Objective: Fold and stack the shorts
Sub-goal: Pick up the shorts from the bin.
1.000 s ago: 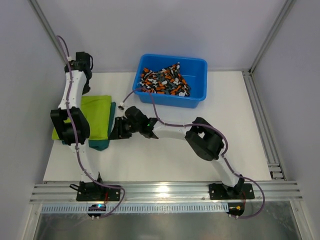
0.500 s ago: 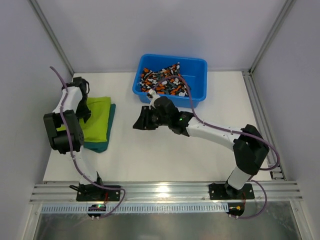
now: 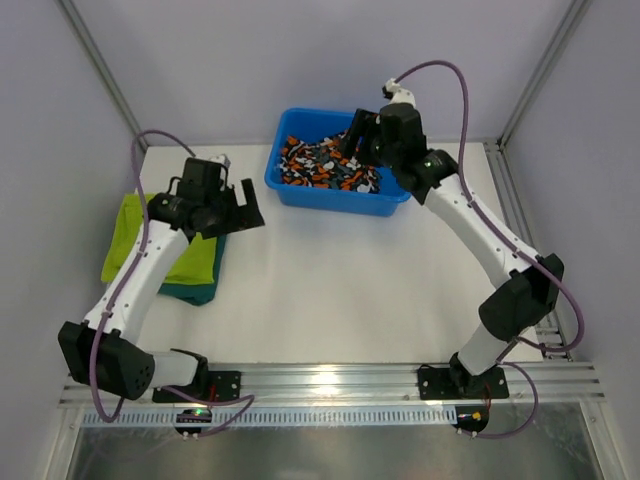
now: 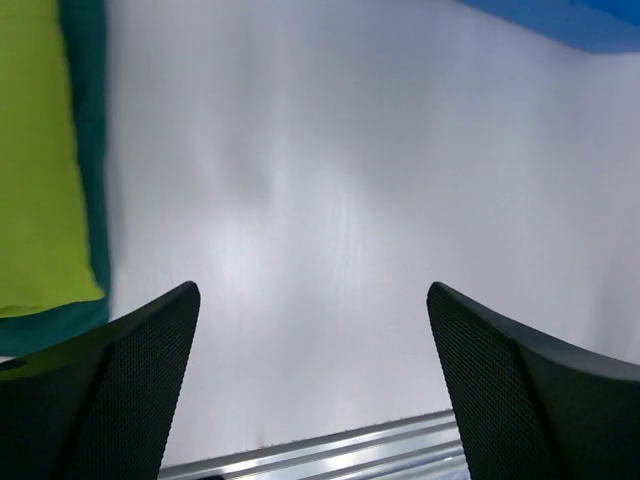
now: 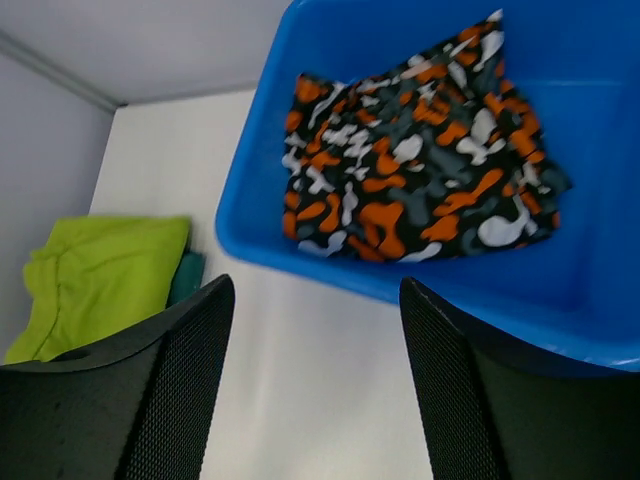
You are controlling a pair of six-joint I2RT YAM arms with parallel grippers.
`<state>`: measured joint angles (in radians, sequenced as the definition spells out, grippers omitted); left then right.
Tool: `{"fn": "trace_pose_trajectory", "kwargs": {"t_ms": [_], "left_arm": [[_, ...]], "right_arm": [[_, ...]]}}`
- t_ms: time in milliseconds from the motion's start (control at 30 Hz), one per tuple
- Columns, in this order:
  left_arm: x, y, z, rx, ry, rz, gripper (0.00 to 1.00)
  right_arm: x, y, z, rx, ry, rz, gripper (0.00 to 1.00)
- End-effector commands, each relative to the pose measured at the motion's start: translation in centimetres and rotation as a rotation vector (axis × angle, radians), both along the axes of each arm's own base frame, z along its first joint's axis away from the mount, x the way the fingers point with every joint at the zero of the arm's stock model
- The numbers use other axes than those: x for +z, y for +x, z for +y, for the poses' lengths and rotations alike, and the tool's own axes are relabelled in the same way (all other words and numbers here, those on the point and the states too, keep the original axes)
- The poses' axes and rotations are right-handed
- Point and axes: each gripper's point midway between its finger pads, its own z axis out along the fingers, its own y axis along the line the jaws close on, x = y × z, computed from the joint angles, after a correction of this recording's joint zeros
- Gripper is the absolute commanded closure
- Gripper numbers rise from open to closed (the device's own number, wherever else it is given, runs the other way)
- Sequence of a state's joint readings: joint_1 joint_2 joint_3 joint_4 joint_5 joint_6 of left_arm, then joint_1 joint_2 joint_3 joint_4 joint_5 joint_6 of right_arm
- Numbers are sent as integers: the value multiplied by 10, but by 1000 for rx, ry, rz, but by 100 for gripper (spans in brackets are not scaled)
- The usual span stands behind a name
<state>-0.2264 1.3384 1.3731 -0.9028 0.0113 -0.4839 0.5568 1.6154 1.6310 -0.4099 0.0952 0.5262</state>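
Beneath the lime shorts (image 3: 122, 242), teal shorts (image 3: 196, 292) mostly hide; left pincer (image 4: 313, 290) and right pincer (image 5: 318, 285) both spread, empty.

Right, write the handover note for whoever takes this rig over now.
Left gripper: open, holding nothing, over the table just right of the stack.
Right gripper: open, holding nothing, above the blue tub.
Things: the lime shorts lie folded on top of the teal shorts at the left of the table. The camouflage shorts lie crumpled in the tub.
Done: two of the three pairs are folded and stacked.
Left: lift out the camouflage pair, fold it and lay it on the stack.
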Motion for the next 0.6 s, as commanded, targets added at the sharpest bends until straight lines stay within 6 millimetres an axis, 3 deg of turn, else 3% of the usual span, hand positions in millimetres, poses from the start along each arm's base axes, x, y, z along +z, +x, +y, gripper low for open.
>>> {"fn": "trace_pose_trajectory", "kwargs": {"t_ms": [0, 67, 100, 167, 200, 267, 300, 400, 433, 500, 567], "left_arm": [[-3, -18, -59, -181, -173, -16, 1], [3, -27, -78, -246, -203, -58, 1], [7, -29, -79, -249, -211, -77, 1], [3, -33, -80, -261, -217, -70, 1], [4, -32, -79, -264, -212, -84, 1], [3, -29, -77, -255, -198, -89, 1], [1, -27, -75, -245, -187, -86, 1], [-6, -15, -54, -146, -84, -76, 1], [-11, -14, -50, -126, -63, -57, 1], [-6, -13, -56, -153, -85, -61, 1], [1, -7, -66, -197, -122, -95, 1]], "right_arm": [[-14, 45, -46, -151, -196, 10, 29], [-12, 68, -61, -174, -237, -8, 27], [-34, 82, -59, -161, -272, 19, 26], [-34, 104, -65, -152, -316, -12, 19], [-58, 117, -62, -132, -346, 13, 18], [-56, 137, -54, -74, -360, -35, 17], [-81, 148, -48, -48, -388, -14, 17], [-82, 170, -39, -7, -411, -61, 17], [-108, 175, -38, 5, -429, -7, 17], [-106, 187, -32, 10, -392, -36, 17], [-127, 192, -27, 25, -394, -29, 16]]}}
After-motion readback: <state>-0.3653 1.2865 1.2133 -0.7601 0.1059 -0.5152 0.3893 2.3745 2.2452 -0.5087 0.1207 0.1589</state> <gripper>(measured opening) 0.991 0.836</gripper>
